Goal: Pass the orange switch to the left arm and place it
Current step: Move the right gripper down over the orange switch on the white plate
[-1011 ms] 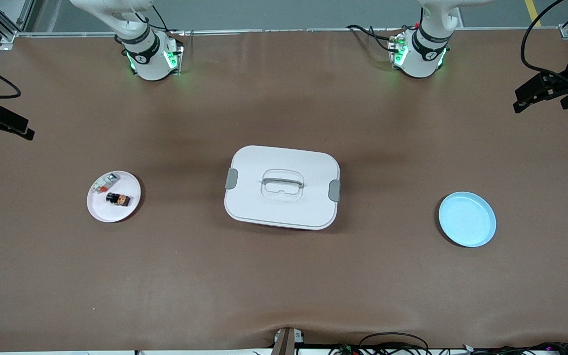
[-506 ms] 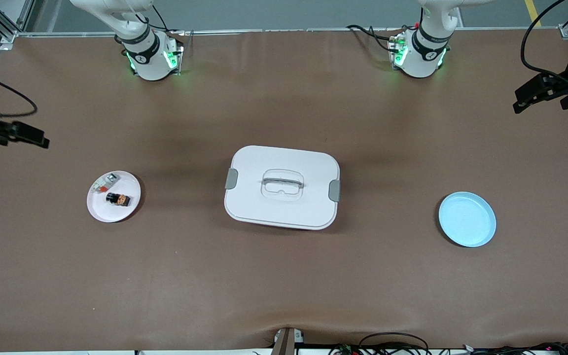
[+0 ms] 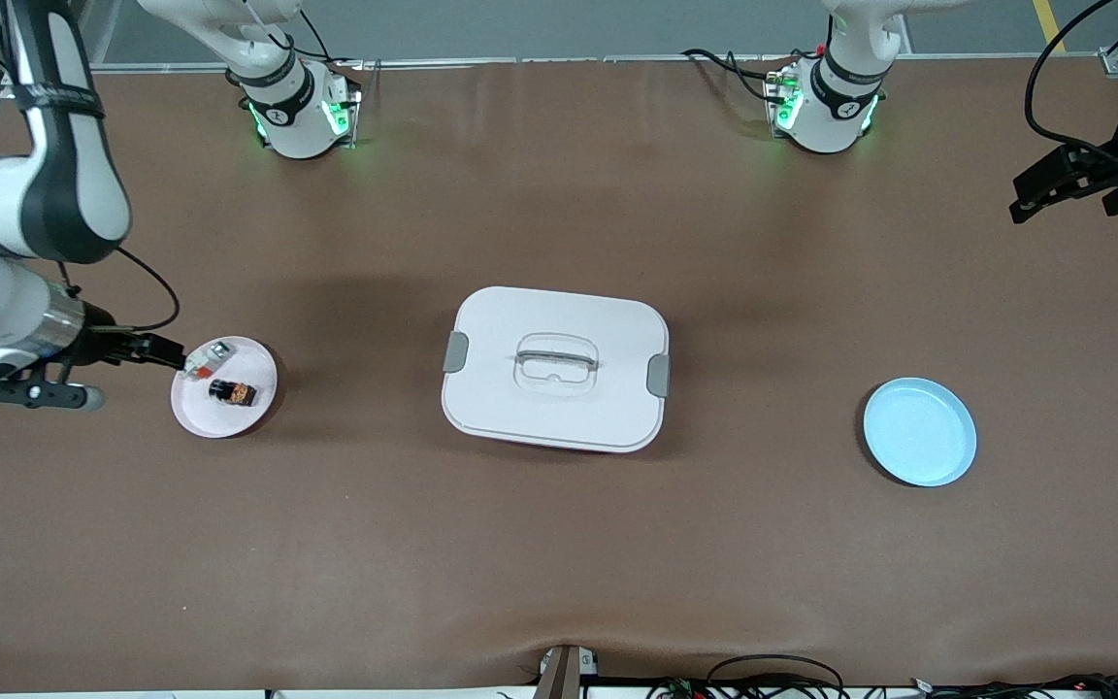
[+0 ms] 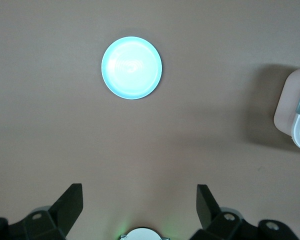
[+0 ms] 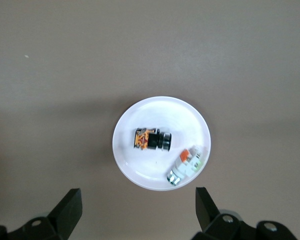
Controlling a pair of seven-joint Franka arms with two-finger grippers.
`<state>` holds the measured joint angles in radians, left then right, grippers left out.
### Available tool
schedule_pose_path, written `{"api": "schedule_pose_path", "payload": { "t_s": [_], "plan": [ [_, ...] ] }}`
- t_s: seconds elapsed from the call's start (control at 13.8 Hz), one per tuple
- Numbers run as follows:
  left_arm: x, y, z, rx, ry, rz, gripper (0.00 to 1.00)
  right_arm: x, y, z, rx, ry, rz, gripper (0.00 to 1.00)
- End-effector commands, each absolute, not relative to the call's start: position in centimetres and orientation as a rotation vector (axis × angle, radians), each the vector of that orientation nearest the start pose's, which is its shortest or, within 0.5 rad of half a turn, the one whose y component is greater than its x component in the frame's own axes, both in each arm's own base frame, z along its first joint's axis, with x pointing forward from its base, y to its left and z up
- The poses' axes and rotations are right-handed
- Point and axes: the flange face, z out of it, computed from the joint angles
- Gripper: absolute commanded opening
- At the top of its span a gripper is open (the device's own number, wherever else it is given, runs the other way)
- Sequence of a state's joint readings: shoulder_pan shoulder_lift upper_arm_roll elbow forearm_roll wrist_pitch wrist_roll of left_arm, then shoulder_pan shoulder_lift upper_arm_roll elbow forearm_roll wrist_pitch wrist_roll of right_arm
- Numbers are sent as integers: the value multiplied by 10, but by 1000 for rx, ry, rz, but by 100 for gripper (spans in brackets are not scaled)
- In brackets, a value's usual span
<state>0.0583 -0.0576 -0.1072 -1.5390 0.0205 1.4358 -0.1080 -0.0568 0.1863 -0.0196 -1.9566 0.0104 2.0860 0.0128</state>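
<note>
Right gripper point(image 3: 166, 357) hangs released over the white plate point(image 3: 200, 413) holding the switch point(image 3: 233, 392); left gripper point(image 3: 1054, 184) waits released.

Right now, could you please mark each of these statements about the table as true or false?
1. The orange switch lies on the white plate. True.
2. The right gripper holds the switch. False: its jaws are open, empty, at the plate's edge.
3. The box stands between the white plate and the blue plate. True.
4. The blue plate holds a white-grey piece. False: the white-grey piece shares the white plate.
5. The left gripper is over the box. False: it waits near the table's edge.
</note>
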Motion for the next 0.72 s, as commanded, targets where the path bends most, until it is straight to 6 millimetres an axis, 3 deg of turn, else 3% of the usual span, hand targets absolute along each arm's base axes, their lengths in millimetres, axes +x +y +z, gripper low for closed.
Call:
{"api": "schedule_pose_path", "payload": {
  "t_s": [0.0,0.14,0.29,0.65],
  "plan": [
    [518,-23,663,-3088,-76,106,100,584,-46,326,-3135,172,108,100],
    [515,-23,664,-3087,-69,116,100,588,-51,288,-3132,188,161,100],
    [513,-22,664,-3086,-74,123,100,591,-53,263,-3132,193,157,100],
    [515,-20,658,-3085,-101,116,100,605,-54,221,-3133,186,183,100]
  ]
}}
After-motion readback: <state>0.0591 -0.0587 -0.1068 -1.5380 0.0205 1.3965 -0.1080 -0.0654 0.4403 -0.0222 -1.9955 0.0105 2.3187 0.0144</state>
